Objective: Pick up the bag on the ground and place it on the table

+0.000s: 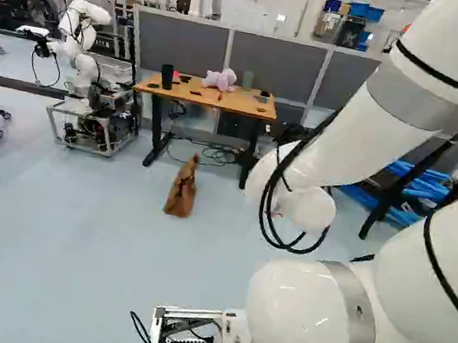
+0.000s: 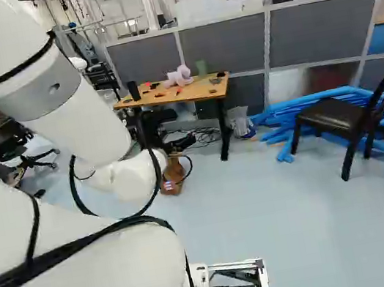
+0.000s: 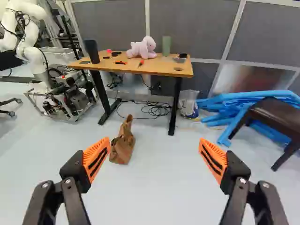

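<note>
Now | bag (image 3: 122, 149) is standing on the floor (image 3: 154, 187) before the table (image 3: 161, 69) | gripper (image 3: 154, 142) is gripping nothing, jaws standing wide apart | brown paper is looking light, crumply, tearable; narrow top (image 3: 126, 123) is offering the likeliest hold

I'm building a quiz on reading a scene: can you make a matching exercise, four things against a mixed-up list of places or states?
1. bag
2. gripper
3. plush toy
4. chair

A. pink, on the table
B. next to a blue pile
C. crumpled, on the floor
D. open, holding nothing

Pairs: 1-C, 2-D, 3-A, 4-B
</note>
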You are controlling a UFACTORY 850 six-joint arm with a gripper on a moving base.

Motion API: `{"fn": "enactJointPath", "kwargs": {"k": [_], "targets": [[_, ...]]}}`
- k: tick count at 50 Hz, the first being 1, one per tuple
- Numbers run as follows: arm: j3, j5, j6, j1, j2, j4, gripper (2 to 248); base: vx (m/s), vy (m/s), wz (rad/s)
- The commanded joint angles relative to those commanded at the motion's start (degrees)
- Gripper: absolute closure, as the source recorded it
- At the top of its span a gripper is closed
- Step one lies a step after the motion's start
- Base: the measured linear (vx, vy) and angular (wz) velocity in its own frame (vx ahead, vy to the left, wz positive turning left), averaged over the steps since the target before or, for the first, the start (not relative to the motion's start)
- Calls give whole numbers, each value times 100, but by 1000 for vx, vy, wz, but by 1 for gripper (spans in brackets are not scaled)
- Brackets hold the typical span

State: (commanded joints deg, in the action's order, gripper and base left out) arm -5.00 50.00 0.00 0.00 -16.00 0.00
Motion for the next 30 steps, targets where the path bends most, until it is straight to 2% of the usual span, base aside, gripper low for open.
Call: {"fn": "enactJointPath", "kwargs": {"k": [30], "targets": [[0, 0, 0, 0, 0, 0, 3, 3, 0, -1]]}}
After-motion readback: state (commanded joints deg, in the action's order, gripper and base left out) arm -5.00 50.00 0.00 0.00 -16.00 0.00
